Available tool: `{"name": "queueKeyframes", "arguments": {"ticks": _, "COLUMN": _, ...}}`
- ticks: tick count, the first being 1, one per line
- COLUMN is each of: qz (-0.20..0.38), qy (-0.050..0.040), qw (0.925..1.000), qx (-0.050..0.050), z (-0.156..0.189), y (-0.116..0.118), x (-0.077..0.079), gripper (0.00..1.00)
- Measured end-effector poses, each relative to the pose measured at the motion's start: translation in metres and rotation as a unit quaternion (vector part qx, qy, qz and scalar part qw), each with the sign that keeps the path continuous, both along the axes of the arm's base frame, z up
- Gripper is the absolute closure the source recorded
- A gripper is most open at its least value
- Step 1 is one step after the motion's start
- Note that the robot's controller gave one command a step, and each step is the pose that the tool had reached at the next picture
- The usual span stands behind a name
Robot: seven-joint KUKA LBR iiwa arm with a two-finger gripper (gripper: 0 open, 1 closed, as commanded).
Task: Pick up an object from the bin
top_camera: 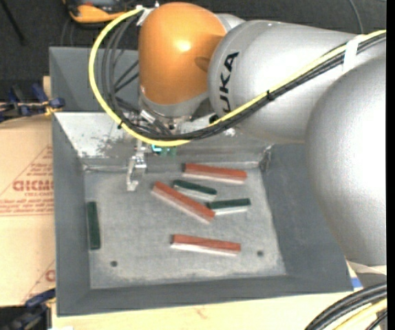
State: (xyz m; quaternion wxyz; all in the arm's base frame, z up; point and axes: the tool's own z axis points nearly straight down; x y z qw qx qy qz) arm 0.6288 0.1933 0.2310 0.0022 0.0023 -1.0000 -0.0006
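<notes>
My gripper (135, 180) hangs below the orange-covered wrist over the bin's back left part, above bare floor. Nearest to it on the right lies a slanted red-and-white stick (182, 201). A short dark green stick (194, 187) lies just behind that one. A second red stick (215, 172) rests along the back wall. Nothing shows in the gripper.
Another green stick (228, 204) lies right of centre, a third red stick (206, 244) lies near the front, and a dark green stick (93, 225) stands lengthwise by the left wall. The arm covers the bin's right and back side.
</notes>
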Motion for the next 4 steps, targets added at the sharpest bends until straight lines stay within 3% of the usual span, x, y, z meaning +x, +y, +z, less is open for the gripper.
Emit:
{"name": "queueKeyframes", "arguments": {"ticks": 1, "qz": -0.002, "qy": -0.0042, "qw": 1.0000, "qx": 0.001, "z": 0.005, "y": -0.001, "x": 0.002, "gripper": 0.00}}
{"name": "queueKeyframes", "arguments": {"ticks": 2, "qz": 0.004, "qy": -0.0060, "qw": 1.0000, "qx": 0.001, "z": -0.072, "y": -0.039, "x": 0.006, "gripper": 0.00}}
{"name": "queueKeyframes", "arguments": {"ticks": 3, "qz": 0.013, "qy": -0.0045, "qw": 0.9999, "qx": -0.002, "z": -0.068, "y": -0.107, "x": -0.002, "gripper": 0.00}}
{"name": "queueKeyframes", "arguments": {"ticks": 4, "qz": -0.124, "qy": -0.0055, "qw": 0.9922, "qx": 0.000, "z": -0.092, "y": -0.132, "x": 0.017, "gripper": 0.00}}
